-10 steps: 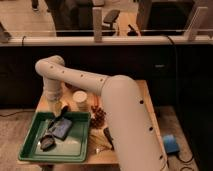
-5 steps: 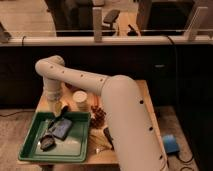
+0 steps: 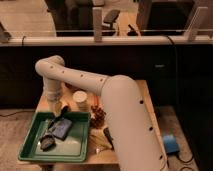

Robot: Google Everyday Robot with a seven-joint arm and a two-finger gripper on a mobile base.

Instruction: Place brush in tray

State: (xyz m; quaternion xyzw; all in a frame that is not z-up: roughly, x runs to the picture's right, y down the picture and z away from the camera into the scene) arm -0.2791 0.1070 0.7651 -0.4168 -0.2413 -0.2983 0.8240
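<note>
The green tray [image 3: 30, 152] lies on the left half of the wooden table [image 3: 145, 95]. My gripper [image 3: 58, 114] hangs from the white arm [image 3: 120, 115] just above the tray's far rim, pointing down into the tray. A dark blue-grey flat object [image 3: 62, 127] lies in the tray right below the gripper. A smaller dark object [image 3: 47, 143] lies in the tray's front left part. I cannot tell which of them is the brush, or whether the gripper touches the blue-grey object.
A pale paper cup [image 3: 80, 100] stands on the table right of the gripper. A reddish-brown item [image 3: 98, 116] and a pale item [image 3: 101, 139] lie beside the tray's right rim. A blue thing [image 3: 171, 144] lies on the floor at right.
</note>
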